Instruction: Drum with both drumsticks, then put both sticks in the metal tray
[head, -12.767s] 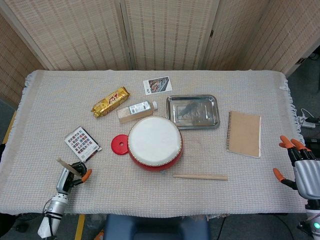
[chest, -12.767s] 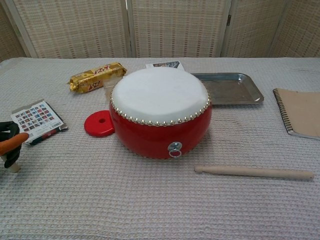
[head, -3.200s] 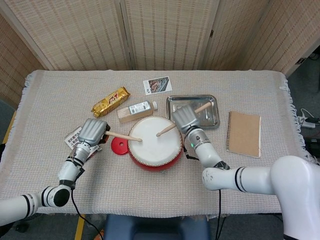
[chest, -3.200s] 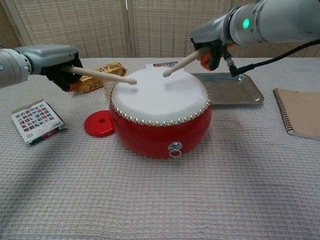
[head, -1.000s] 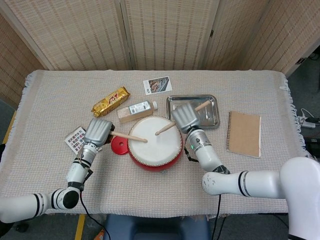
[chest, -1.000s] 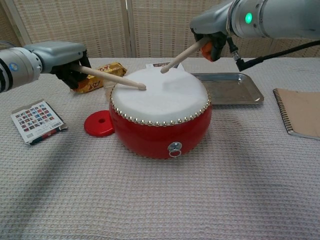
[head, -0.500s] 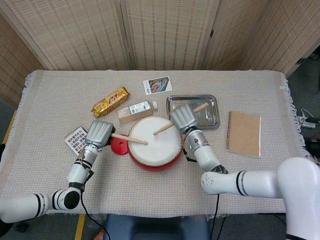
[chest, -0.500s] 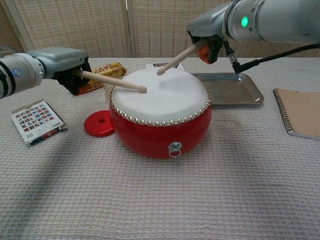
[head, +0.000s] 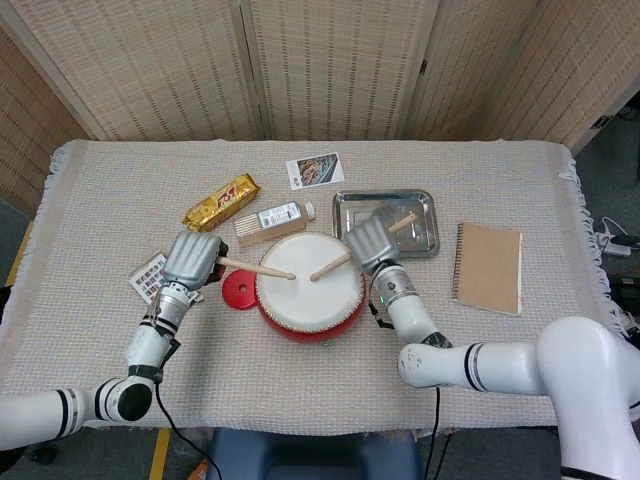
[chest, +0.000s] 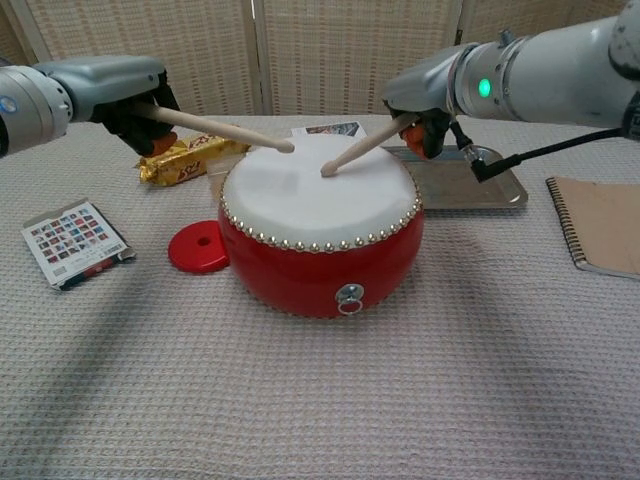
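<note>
My left hand (chest: 125, 95) grips a drumstick (chest: 222, 129), its tip raised above the red drum (chest: 320, 230). My right hand (chest: 425, 110) grips the other drumstick (chest: 362, 148), tip touching the drumhead. The metal tray (head: 386, 223) sits just behind the drum.

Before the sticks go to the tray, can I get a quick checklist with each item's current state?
1. Left hand grips the left stick: ok.
2. Right hand grips the right stick: ok.
3. Tray holds nothing: ok.
4. Right stick's tip is down on the drum: ok.
5. Left stick's tip is lifted off the drum skin: ok.
6. Enough drumming done: cannot tell.
</note>
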